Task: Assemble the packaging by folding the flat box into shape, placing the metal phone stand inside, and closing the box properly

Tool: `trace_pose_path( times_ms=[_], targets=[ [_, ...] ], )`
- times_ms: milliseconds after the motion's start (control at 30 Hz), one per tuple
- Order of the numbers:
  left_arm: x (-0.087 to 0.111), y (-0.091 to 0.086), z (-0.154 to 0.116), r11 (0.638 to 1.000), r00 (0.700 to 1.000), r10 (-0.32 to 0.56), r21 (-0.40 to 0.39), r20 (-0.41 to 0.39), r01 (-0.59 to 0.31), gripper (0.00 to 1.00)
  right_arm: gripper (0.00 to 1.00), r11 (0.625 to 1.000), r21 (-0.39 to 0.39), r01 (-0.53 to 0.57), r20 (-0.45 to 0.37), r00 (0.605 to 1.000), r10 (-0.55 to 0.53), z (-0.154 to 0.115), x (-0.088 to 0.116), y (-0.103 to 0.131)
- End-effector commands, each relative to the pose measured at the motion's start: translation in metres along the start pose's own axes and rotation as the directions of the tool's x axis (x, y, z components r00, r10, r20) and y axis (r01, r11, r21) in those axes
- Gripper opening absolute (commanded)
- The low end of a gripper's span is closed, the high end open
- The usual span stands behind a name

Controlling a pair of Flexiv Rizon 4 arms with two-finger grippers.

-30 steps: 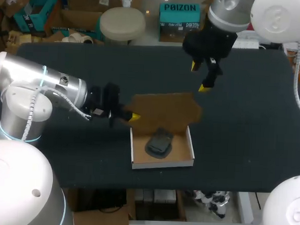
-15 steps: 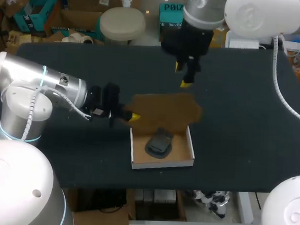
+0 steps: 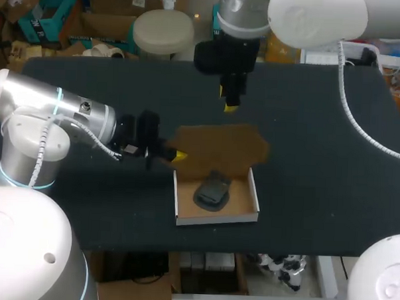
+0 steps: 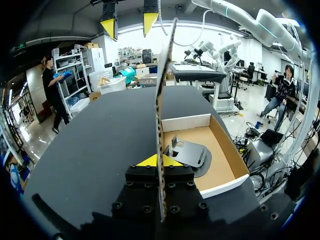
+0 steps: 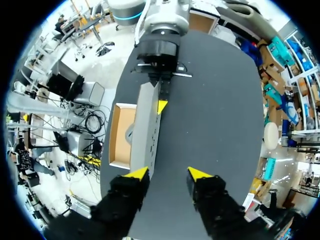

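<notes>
Closure is the step in hand: the left hand (image 3: 176, 155) pinches the upright lid (image 3: 220, 147), and the stand (image 3: 211, 190) lies inside the box (image 3: 217, 219). The right hand (image 3: 226, 100), spread, hovers at twelve o'clock of the lid — next it likely needs to push the lid down.

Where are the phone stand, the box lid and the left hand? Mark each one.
phone stand (image 3: 211, 190), head view, on its dark base plate.
box lid (image 3: 220, 147), head view, middle of the brown flap.
left hand (image 4: 161, 161), left wrist view, midway between its yellow tips.

Open way into the box (image 3: 217, 220) from above; raised lid (image 3: 220, 147) a wall along its far side.
</notes>
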State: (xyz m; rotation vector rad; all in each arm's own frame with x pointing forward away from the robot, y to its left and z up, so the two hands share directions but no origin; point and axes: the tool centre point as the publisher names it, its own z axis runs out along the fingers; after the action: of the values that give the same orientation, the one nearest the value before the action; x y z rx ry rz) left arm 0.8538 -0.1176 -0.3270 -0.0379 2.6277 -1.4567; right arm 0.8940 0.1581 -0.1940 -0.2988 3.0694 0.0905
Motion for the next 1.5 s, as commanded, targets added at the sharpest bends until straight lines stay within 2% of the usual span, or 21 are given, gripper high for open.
trace_pose_path(
  times_ms=[33,633,1500],
  targets=[
    [0.000,0.001,0.002,1.000,1.000,0.000,-0.002,-0.002,0.000,0.00,0.49,0.999,0.041,0.003,-0.034,0.999,-0.002,0.010,-0.009,0.009],
    [0.000,0.001,0.002,1.000,1.000,0.000,-0.002,-0.002,0.000,0.00,0.49,0.999,0.023,0.036,-0.074,0.997,-0.034,0.028,0.014,0.017],
    [0.000,0.001,0.002,1.000,1.000,0.000,-0.002,-0.002,0.000,0.00,0.52,0.999,0.035,0.017,-0.073,0.997,-0.014,0.039,0.039,0.023]
  ],
)
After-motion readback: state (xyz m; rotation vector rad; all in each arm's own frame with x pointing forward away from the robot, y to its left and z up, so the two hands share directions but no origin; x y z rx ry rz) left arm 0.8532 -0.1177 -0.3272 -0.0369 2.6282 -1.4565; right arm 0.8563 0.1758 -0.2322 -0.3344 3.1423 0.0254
